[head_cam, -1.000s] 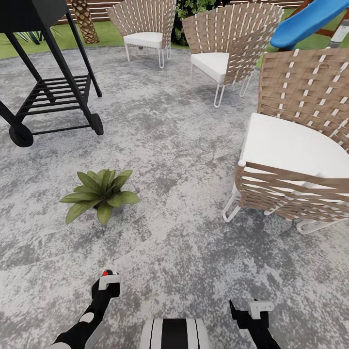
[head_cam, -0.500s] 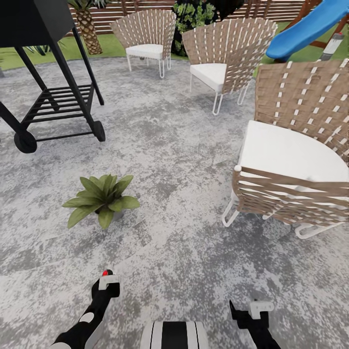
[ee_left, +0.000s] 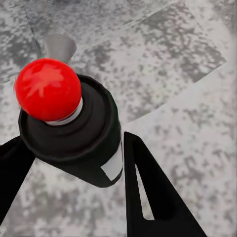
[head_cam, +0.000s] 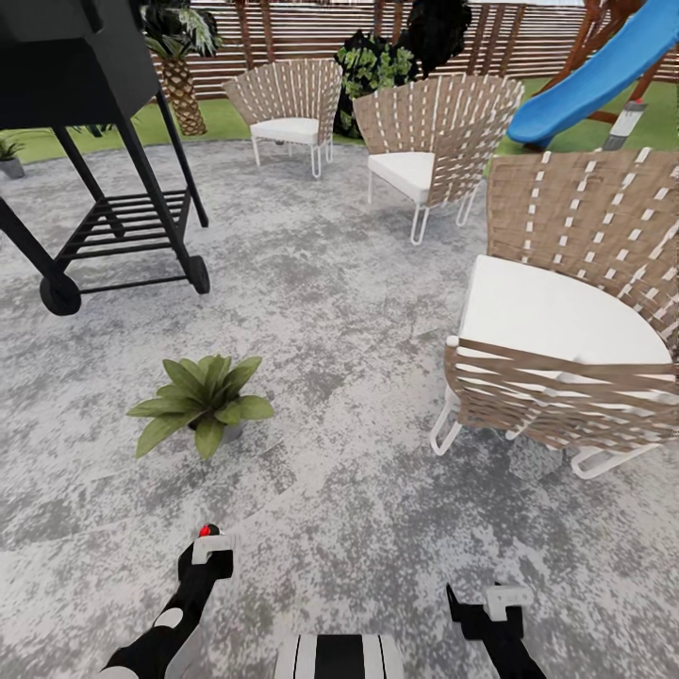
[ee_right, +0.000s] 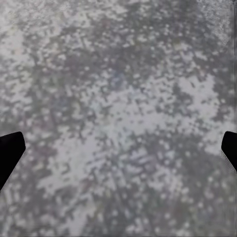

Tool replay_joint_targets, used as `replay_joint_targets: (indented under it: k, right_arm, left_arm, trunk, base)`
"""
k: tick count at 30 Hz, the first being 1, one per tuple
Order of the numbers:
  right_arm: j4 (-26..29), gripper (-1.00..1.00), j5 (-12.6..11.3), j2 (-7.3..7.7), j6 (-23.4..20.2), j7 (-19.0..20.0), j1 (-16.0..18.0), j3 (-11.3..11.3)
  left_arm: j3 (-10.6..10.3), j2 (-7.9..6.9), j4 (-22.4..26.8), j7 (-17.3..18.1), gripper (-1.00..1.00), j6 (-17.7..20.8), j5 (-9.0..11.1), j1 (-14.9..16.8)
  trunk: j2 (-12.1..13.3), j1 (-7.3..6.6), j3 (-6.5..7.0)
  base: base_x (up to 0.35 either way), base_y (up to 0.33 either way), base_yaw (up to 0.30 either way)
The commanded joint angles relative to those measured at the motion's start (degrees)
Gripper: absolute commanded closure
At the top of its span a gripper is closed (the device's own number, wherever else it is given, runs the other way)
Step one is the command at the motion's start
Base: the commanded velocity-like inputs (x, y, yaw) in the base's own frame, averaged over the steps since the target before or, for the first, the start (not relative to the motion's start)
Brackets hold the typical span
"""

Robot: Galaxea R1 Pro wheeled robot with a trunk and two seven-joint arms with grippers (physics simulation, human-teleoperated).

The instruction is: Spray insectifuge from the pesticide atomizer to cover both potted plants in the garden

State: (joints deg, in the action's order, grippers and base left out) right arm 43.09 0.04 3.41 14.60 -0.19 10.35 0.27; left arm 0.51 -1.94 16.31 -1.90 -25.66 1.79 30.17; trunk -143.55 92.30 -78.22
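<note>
My left gripper is shut on the pesticide atomizer, a dark bottle with a white patch, a pale grey nozzle and a red ball at its top. In the left wrist view the black fingers stand on both sides of the bottle. One potted plant, a low rosette of broad green leaves, sits on the grey paving ahead of the left gripper, apart from it. A second small plant in a grey pot stands far off at the lawn's left edge. My right gripper is open over bare paving.
A black grill on wheels stands at the back left. Three woven tan chairs ring the patio's right and far side. A blue slide, a slatted fence and a palm trunk lie beyond.
The whole head view has shifted downward as the camera tilted up, showing more fence and lawn. Both arms hold the same pose and the left gripper keeps the atomizer.
</note>
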Motion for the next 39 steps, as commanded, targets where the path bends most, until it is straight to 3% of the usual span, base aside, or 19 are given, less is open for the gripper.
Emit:
replay_joint_targets:
  k: [1, 5, 34, 39]
  right_arm:
    - [0.0, -1.0, 0.0, 0.01, 0.2, 0.0, 0.0, 0.0]
    - [-0.1, -1.0, 0.0, 0.01, 0.2, 0.0, 0.0, 0.1]
    - [-0.1, -1.0, 0.0, 0.01, 0.2, 0.0, 0.0, 0.0]
    - [-0.1, -1.0, 0.0, 0.01, 0.2, 0.0, 0.0, 0.0]
  left_arm:
    - [0.0, 0.0, 0.0, 0.0, 1.0, -0.2, 0.1, 0.0]
    - [0.0, 0.0, 0.0, 0.0, 1.0, -0.2, 0.1, 0.0]
    - [0.0, 0.09, 0.0, 0.0, 1.0, -0.2, 0.1, 0.0]
    - [0.0, 0.09, 0.0, 0.0, 1.0, -0.2, 0.1, 0.1]
  trunk:
    - [0.0, -0.03, 0.2]
    - [0.1, -0.14, 1.08]
    - [0.1, -0.14, 1.08]
    - [0.1, -0.27, 2.19]
  base:
    - [0.0, 0.0, 0.0]
    - [0.0, 0.0, 0.0]
    - [0.0, 0.0, 0.0]
    - [0.0, 0.0, 0.0]
